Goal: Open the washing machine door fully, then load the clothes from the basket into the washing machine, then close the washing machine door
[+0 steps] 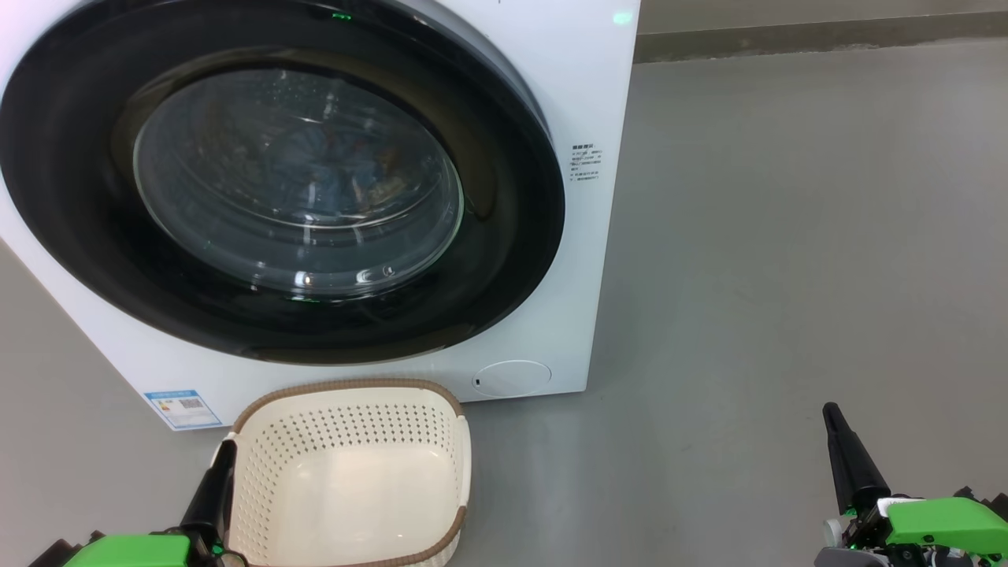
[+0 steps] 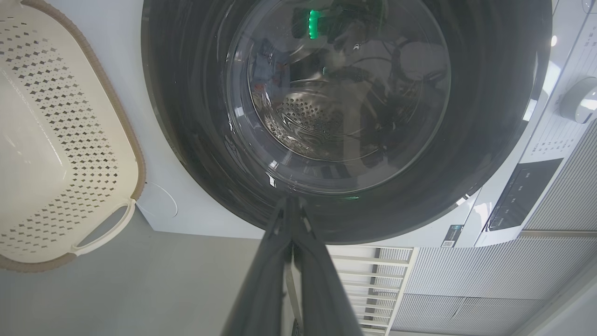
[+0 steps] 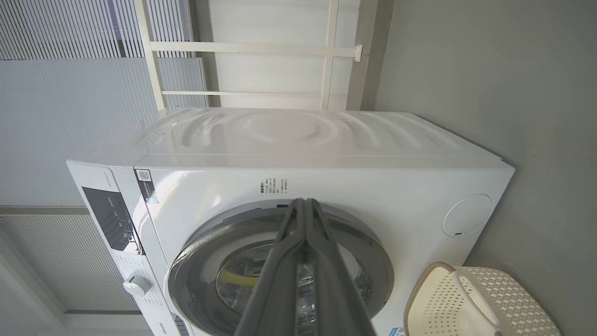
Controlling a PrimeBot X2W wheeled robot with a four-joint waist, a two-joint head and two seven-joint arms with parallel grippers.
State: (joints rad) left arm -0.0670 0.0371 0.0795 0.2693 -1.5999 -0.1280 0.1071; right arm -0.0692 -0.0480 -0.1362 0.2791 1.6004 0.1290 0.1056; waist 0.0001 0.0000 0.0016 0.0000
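The washing machine (image 1: 589,94) stands close in front, and its black-rimmed washing machine door (image 1: 295,181) lies shut against the front. Through the glass I see light blue cloth with orange marks, the clothes (image 1: 339,169), inside the drum; I cannot make out a cream garment. The cream basket (image 1: 346,429) sits on the floor under the door with nothing in it. My left gripper (image 1: 227,446) is shut beside the basket's left wall, holding nothing. Low at the right, over bare floor, my right gripper (image 1: 831,411) is shut too. Both wrist views show pressed-together fingertips, the left gripper (image 2: 290,201) and the right gripper (image 3: 304,201).
A small round flap (image 1: 512,378) and a blue label sticker (image 1: 183,408) mark the machine's lower front. Grey floor (image 1: 787,276) stretches to the right up to a wall skirting (image 1: 787,35). A control knob (image 2: 578,100) sits on the machine's panel.
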